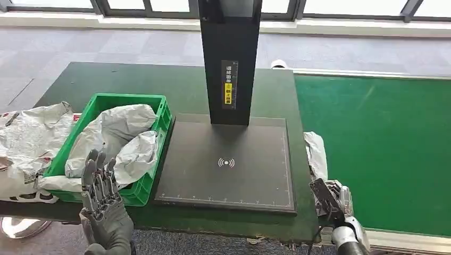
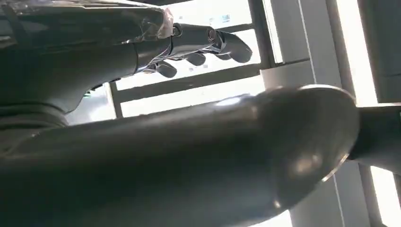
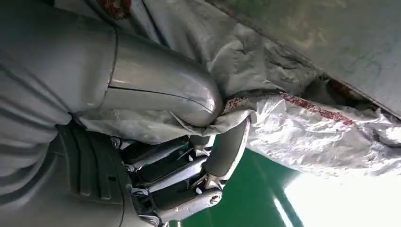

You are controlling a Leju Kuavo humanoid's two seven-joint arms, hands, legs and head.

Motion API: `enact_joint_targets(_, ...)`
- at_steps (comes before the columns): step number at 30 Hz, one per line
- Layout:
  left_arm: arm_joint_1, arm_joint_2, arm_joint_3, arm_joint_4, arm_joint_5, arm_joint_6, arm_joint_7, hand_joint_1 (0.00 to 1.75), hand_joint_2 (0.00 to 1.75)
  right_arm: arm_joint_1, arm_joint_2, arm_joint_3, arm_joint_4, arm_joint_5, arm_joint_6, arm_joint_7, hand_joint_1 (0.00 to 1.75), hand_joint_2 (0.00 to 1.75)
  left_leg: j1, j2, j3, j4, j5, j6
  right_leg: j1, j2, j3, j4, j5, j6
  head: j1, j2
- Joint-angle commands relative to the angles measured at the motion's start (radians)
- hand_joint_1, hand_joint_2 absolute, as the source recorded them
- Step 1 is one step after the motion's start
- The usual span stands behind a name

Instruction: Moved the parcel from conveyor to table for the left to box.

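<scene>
My right hand (image 1: 334,195) is at the seam where the table's right edge meets the conveyor (image 1: 383,149), near the table's front right corner, and it has the parcel (image 1: 316,151) pinched: in the right wrist view my thumb (image 3: 165,92) presses down on a fold of the grey wrap while my darker fingers (image 3: 227,149) curl up under it, so the plastic is clamped between them. The parcel (image 3: 302,127) is a crumpled grey bag with red print; it lies along the table's right edge, partly on the green belt, and most of it hangs slack beyond my grip. I cannot tell whether it rests on the table or only leans against its edge. My left hand (image 1: 102,194) is raised at the table's front edge, just in front of the crate (image 1: 159,114), palm toward me, fingers straight, apart, and holding nothing; the fingertips overlap the crate's front left part in the head view, but I cannot tell if they touch it. In the left wrist view those fingers (image 2: 208,42) reach out straight with only windows behind them. The green crate sits on the table's left half, stuffed with grey bags (image 1: 119,141), and more bags (image 1: 29,143) spill over the table's left edge. A dark pad (image 1: 228,164) with a black post (image 1: 230,58) at its back takes the table's middle.
</scene>
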Motion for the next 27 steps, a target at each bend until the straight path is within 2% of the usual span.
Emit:
enact_joint_targets(1,0.025,0.018,0.0,0.004,-0.001,0.004,0.002,0.0,0.0,0.138,0.068,-0.051,-0.312,-0.269,-0.034,-0.203,1.75,1.75,0.0,-0.002,-0.002,-0.001,0.001,0.0,0.0,-0.002,-0.001,-0.001,0.0,0.0,0.0,0.0)
enact_joint_targets(2,0.026,0.017,0.001,0.003,0.0,0.004,0.002,0.0,0.0,0.171,0.074,-0.037,-0.403,-0.314,-0.037,-0.203,1.75,1.75,0.0,-0.004,-0.004,-0.002,0.002,0.0,0.0,-0.004,-0.003,-0.002,0.0,0.0,0.0,0.0)
enact_joint_targets(4,0.029,0.022,0.001,-0.001,0.01,0.004,0.002,0.0,0.0,0.327,0.083,0.015,-0.733,-0.486,-0.024,-0.203,1.75,1.75,-0.001,-0.009,-0.005,-0.002,0.001,0.0,-0.001,-0.009,-0.005,-0.001,-0.002,0.001,0.0,0.0)
enact_joint_targets(6,0.027,0.029,0.003,-0.002,0.017,0.003,0.002,0.0,0.0,0.427,0.1,0.037,-0.925,-0.55,-0.029,-0.203,1.75,1.75,-0.001,-0.014,0.0,-0.002,0.002,0.001,-0.001,-0.014,-0.006,0.0,-0.003,0.0,0.0,0.0)
enact_joint_targets(9,0.034,0.03,0.006,-0.006,0.022,0.004,0.002,0.0,0.0,0.538,0.132,0.083,-1.16,-0.566,-0.071,-0.203,1.75,1.75,-0.002,-0.029,-0.008,0.0,0.005,0.001,-0.003,-0.029,-0.009,0.001,-0.006,0.002,0.0,0.0)
enact_joint_targets(11,0.04,0.035,0.004,-0.016,0.026,0.004,0.002,0.0,0.0,0.578,0.123,0.146,-1.276,-0.558,-0.134,-0.203,1.75,1.75,-0.002,-0.032,-0.014,0.001,0.005,0.002,-0.004,-0.032,-0.013,0.003,-0.006,0.002,0.0,0.0)
enact_joint_targets(13,0.045,0.034,0.011,-0.021,0.025,0.001,0.002,0.0,0.0,0.595,0.111,0.2,-1.336,-0.542,-0.2,-0.203,1.75,1.75,-0.002,-0.028,-0.013,0.001,0.004,0.002,-0.003,-0.028,-0.014,0.002,-0.007,0.002,0.0,0.0)
enact_joint_targets(15,0.045,0.034,0.011,-0.021,0.025,0.001,0.002,0.0,0.0,0.595,0.111,0.2,-1.336,-0.542,-0.2,-0.203,1.75,1.75,-0.002,-0.025,-0.012,0.0,0.003,0.001,-0.003,-0.024,-0.013,0.002,-0.007,0.002,0.0,0.0)
enact_joint_targets(21,0.045,0.034,0.011,-0.021,0.025,0.001,0.002,0.0,0.0,0.595,0.111,0.2,-1.336,-0.542,-0.2,-0.203,1.75,1.75,-0.002,-0.024,-0.011,-0.001,0.004,0.002,-0.003,-0.025,-0.013,-0.001,-0.006,0.003,0.0,0.0)
enact_joint_targets(24,0.056,0.025,0.025,-0.031,0.017,-0.002,0.002,0.0,0.0,0.598,0.041,0.307,-1.374,-0.577,-0.313,-0.203,1.75,1.75,-0.002,-0.023,-0.012,-0.001,0.004,0.003,-0.003,-0.024,-0.013,0.0,-0.006,0.004,0.0,0.0)
enact_joint_targets(27,0.072,0.016,0.039,-0.051,0.001,0.003,0.002,0.0,0.0,0.588,0.014,0.375,-1.395,-0.553,-0.375,-0.203,1.75,1.75,-0.003,-0.022,-0.012,-0.001,0.004,0.003,-0.004,-0.023,-0.013,0.0,-0.005,0.004,0.0,0.0)
